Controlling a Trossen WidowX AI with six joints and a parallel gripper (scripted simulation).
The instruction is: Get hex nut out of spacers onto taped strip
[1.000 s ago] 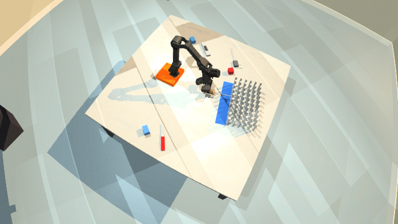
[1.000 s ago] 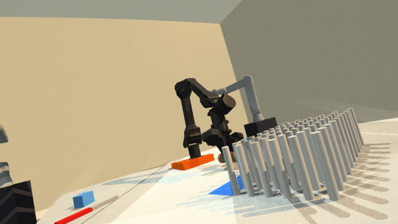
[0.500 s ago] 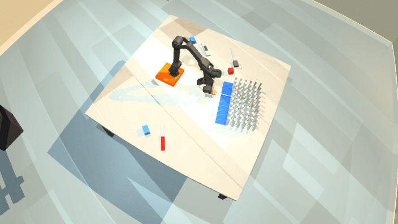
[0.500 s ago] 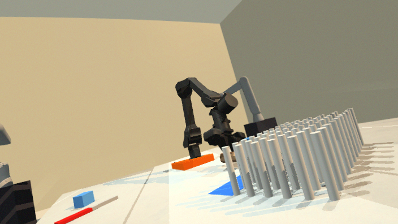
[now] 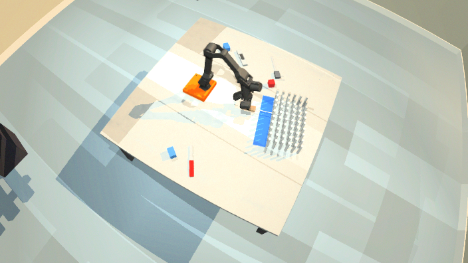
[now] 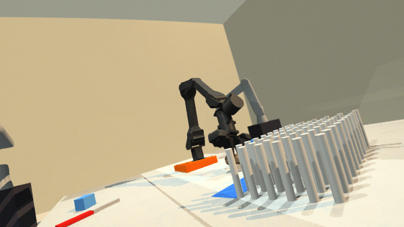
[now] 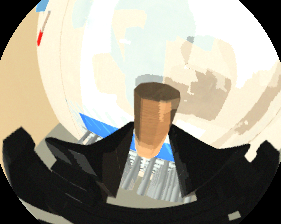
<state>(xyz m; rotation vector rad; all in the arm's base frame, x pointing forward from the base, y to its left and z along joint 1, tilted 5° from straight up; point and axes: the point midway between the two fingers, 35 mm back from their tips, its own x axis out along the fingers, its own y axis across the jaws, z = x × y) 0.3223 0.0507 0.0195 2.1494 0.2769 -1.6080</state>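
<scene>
My gripper is shut on the wooden handle of a tool, low above the table in front of the spacer field. The tool's thin pale shaft crosses above the blue taped strip toward the spacers; its far end is hidden among them. The grey metal spacers stand upright in close rows beyond the strip. I cannot make out the hex nut in any view. No nut shows on the visible part of the strip.
A red-handled tool and a blue block lie on one side. A dark-handled tool, a red block, a grey tool with a dark part and another blue block lie on the other.
</scene>
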